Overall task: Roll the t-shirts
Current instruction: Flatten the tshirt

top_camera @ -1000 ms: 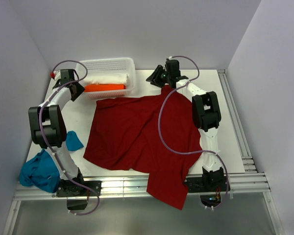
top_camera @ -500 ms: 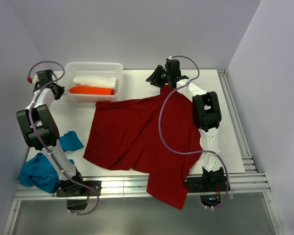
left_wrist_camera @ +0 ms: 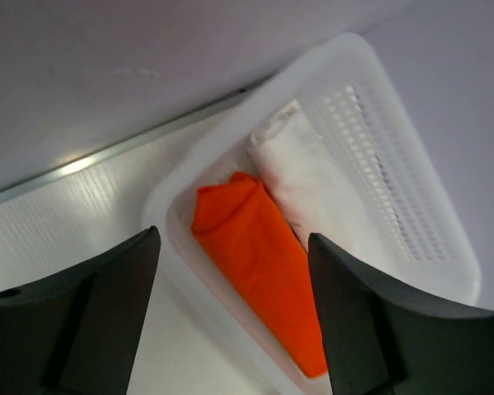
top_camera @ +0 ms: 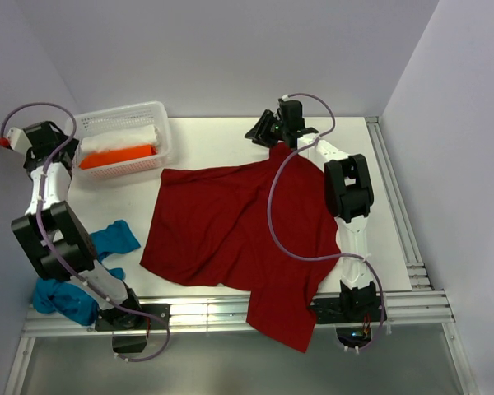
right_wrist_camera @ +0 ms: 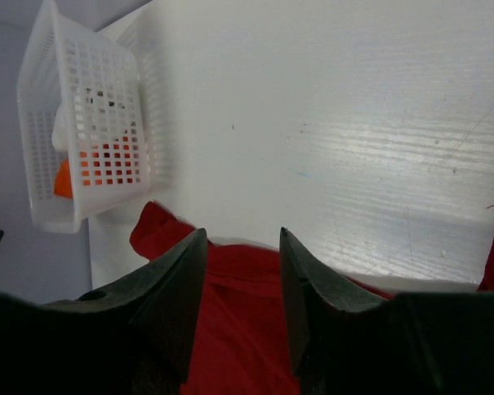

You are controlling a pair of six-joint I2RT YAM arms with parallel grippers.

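Basket (top_camera: 119,113) slid farther left — left gripper (left_wrist_camera: 233,271) now spread, empty; right gripper (right_wrist_camera: 241,239) — grasp unclear.

The dark red t-shirt (top_camera: 230,230) lies spread open and wrinkled over the middle of the table (top_camera: 214,144), one end hanging over the near edge; the teal-blue t-shirt (top_camera: 62,298) is a crumpled heap at the near left corner. The orange t-shirt (top_camera: 115,156) and the white t-shirt (top_camera: 119,138) are rolled, side by side in the basket (top_camera: 123,109) far left.
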